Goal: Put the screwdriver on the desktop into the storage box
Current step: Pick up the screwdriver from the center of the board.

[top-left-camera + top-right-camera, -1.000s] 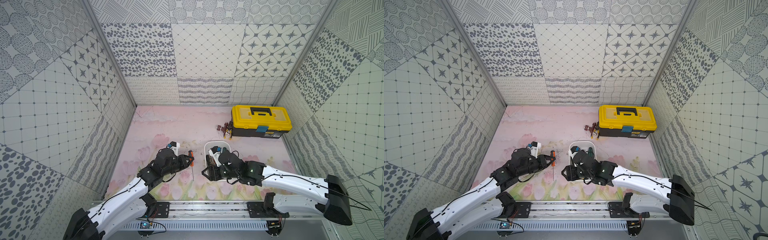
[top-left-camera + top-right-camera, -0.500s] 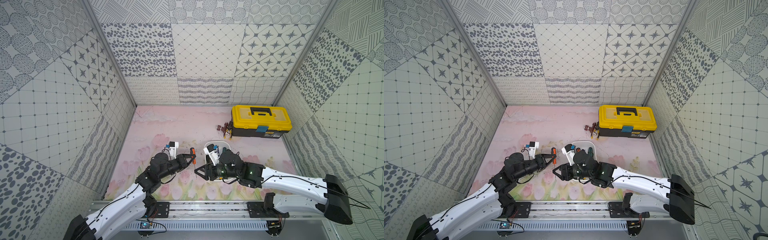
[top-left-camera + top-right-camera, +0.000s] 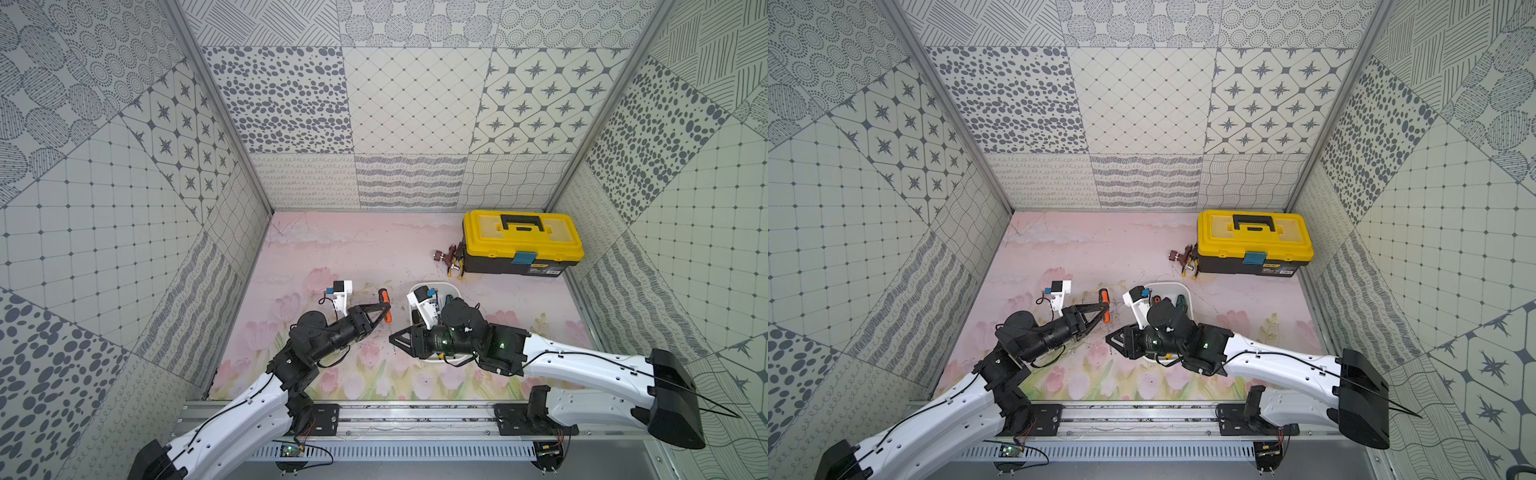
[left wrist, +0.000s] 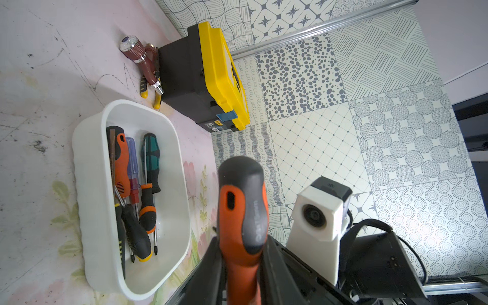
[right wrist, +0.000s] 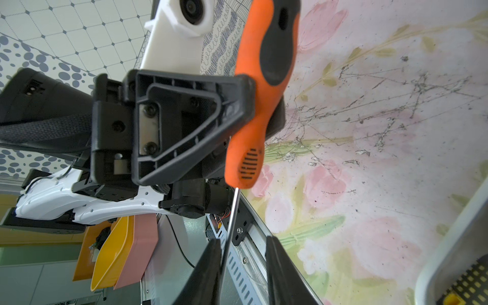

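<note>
Just beside the storage box (image 4: 89, 184), lifted clear of the worktop (image 3: 353, 249), the left hand (image 3: 383, 311) grips the screwdriver (image 5: 264, 79) by its orange-and-black handle. Its thin steel shaft hangs down between the parted jaws of the right hand (image 5: 242, 241), seemingly for a handover toward the box, where other screwdrivers (image 4: 137, 198) lie.

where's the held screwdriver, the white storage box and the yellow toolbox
held screwdriver (image 4: 233, 232), left wrist view, orange part of its handle
storage box (image 4: 89, 184), left wrist view, its white side wall
yellow toolbox (image 3: 552, 237), in a top view, the yellow lid
</note>
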Tool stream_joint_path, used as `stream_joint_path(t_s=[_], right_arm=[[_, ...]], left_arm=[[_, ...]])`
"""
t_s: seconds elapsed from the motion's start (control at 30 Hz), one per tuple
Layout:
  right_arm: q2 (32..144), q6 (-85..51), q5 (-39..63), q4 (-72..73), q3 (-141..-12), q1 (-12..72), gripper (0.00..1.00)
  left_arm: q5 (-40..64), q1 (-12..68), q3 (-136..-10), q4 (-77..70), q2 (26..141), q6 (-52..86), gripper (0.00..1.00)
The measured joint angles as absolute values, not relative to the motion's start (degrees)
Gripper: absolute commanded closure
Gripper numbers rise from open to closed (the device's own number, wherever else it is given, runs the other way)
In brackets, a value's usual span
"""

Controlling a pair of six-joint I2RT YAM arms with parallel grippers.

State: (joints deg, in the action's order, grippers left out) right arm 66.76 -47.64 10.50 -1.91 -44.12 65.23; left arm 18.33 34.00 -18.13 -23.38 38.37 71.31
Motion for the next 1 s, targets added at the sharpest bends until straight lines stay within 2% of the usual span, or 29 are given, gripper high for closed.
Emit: stream_joint_path(t_s=[0.37, 0.53, 0.67, 0.83, 0.93, 1.0], right_arm=[[69.47, -48.1, 11.31, -2.0, -44.99, 65.17, 1.0], [68.58, -47.51, 9.98, -3.25, -45.3, 65.19, 1.0], [67.02, -47.13, 8.82, -4.73, -45.32, 65.21, 1.0], [65.76, -46.5, 7.2, -7.51, -45.32, 65.17, 1.0], [65.6, -45.63, 4.89, -10.57, -45.78, 65.12, 1.0], [65.71, -44.86, 2.57, -14.33, -46.96, 65.14, 1.0]], left_arm=[[17.89, 34.02, -18.15, -23.27, 38.26, 71.7, 1.0], [18.04, 34.02, -19.11, -22.52, 38.59, 71.48, 1.0], [19.16, 34.11, -20.18, -22.68, 39.97, 71.24, 0.87], [19.88, 34.33, -20.93, -22.92, 41.5, 71.0, 0.46], [20.03, 34.35, -21.67, -22.0, 41.91, 70.65, 0.29], [20.36, 34.39, -22.83, -20.6, 42.22, 70.02, 0.23]])
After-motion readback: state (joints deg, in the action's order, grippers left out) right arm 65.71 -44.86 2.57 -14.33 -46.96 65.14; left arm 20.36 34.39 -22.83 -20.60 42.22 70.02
